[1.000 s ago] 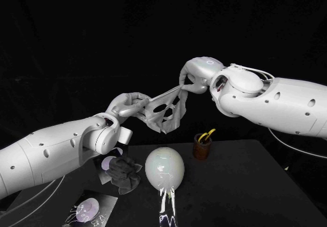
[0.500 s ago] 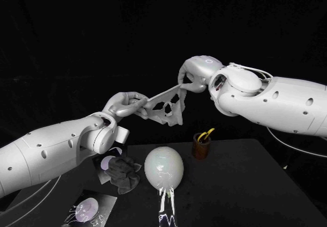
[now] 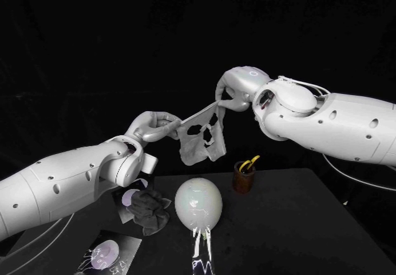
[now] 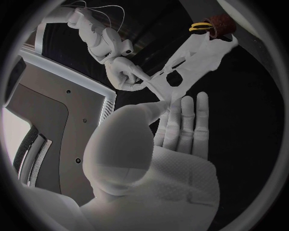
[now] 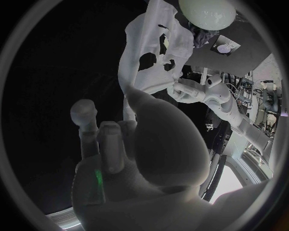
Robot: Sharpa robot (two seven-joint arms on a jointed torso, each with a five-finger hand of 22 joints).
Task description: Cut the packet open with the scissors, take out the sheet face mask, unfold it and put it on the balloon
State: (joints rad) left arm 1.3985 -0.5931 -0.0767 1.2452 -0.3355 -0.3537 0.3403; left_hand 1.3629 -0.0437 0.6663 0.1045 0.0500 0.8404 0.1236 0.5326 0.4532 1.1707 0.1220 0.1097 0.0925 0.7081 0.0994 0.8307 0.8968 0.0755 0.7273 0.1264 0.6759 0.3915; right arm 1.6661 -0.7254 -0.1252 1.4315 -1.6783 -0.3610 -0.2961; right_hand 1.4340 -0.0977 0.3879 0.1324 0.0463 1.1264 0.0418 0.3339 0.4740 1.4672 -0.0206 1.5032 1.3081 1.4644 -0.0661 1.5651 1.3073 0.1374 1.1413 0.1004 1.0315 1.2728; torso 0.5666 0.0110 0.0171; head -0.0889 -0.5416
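The white sheet face mask hangs in the air, stretched between both hands high above the table. My left hand pinches its left top corner and my right hand pinches its right top corner. Its eye and mouth holes show, and its lower part hangs loose. The left wrist view shows the mask beyond my left hand, with the right hand on its far edge. The right wrist view shows the mask hanging over the balloon. The pale balloon lies on the black table below the mask.
A brown cup holding the yellow-handled scissors stands right of the balloon. A crumpled dark cloth lies left of it. The cut packet lies at the front left of the table.
The mask has opened out further and now hangs flatter between the hands, its lower edge dropped down. My left hand has stayed at about the same height.
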